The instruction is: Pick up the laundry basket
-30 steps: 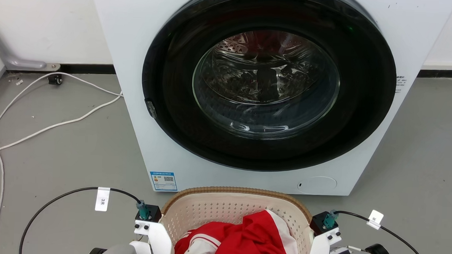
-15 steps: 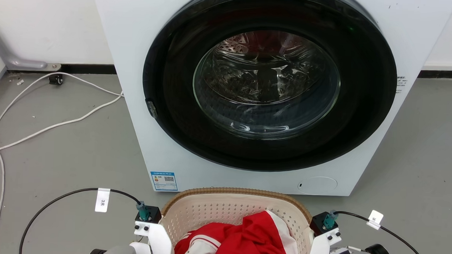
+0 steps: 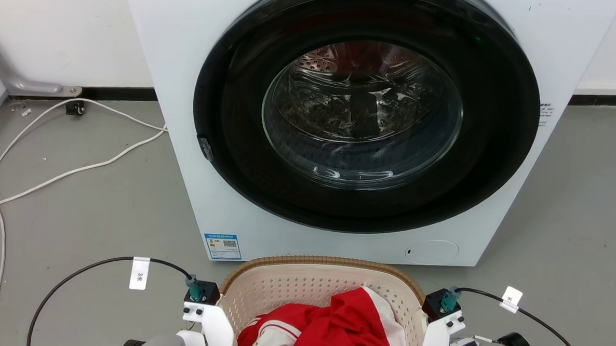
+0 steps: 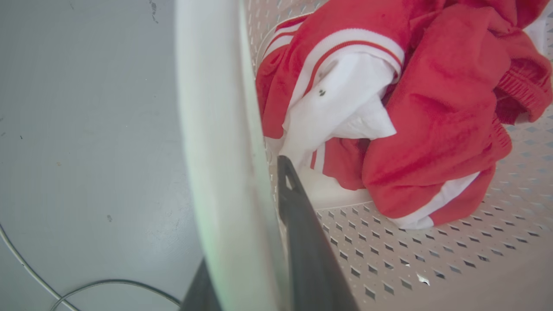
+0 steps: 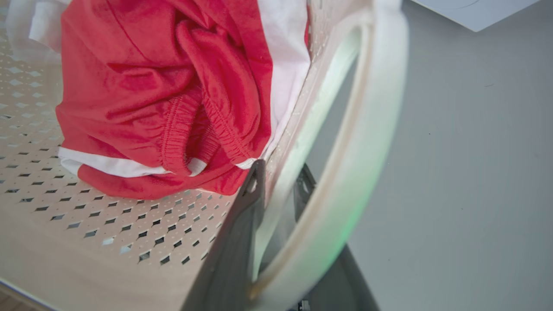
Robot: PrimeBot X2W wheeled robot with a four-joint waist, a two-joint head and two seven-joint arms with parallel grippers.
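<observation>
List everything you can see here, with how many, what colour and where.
washing machine: one, white with a dark round door, behind the basket
laundry basket: one, cream with a brown rim, bottom centre of the head view
clothes: one heap, red and white, inside the basket
cables: several strands, white, on the grey floor, left of the washing machine
left gripper: one, dark fingers, astride the basket's left wall
right gripper: one, dark fingers, astride the basket's right wall

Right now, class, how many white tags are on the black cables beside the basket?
2. One white tag is on the left black cable, left of the laundry basket; the other is on the right black cable, right of it. More may be hidden out of frame.
</observation>
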